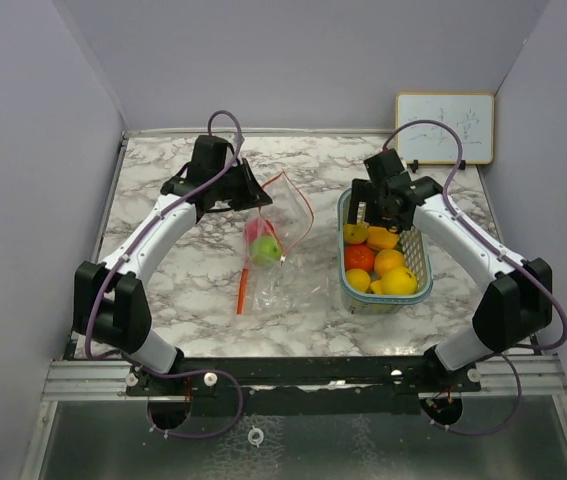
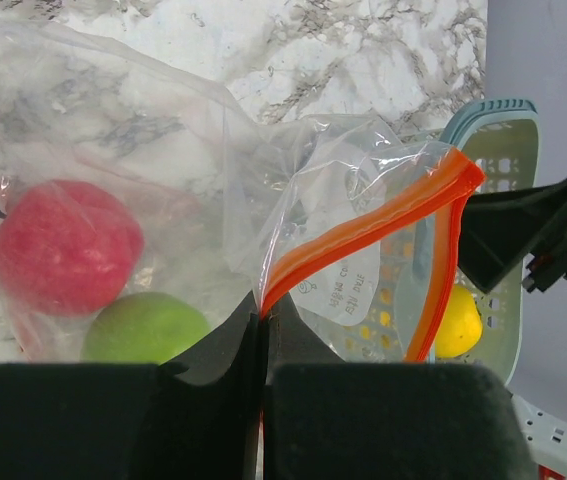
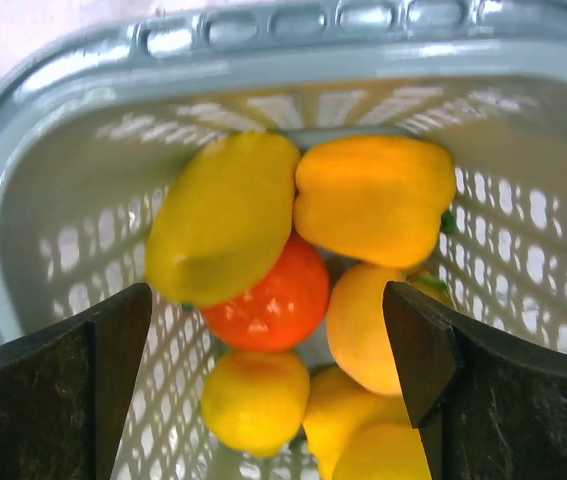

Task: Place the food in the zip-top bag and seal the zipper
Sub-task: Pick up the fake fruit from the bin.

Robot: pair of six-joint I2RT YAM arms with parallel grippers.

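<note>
While our left end effector (image 2: 263, 335) clamps the zip-top bag (image 2: 163, 130), our right end effector (image 3: 268, 330) hangs spread over food (image 3: 373, 195) in the basket (image 3: 263, 60).

Left of the basket (image 1: 388, 300), the clear zip-top bag (image 1: 273, 285), its orange zipper (image 2: 363, 235) open, holds a red-pink fruit (image 2: 63, 245) and a green fruit (image 2: 148, 328), while glossy yellow and orange fruits (image 3: 223, 215) lie heaped inside that basket.

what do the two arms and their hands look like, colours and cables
The left arm and right arm have white tubular links with chunky black joint housings. A thin lilac cable loops along each. The left hand and right hand are black, matte and two-fingered. No markings visible.
</note>
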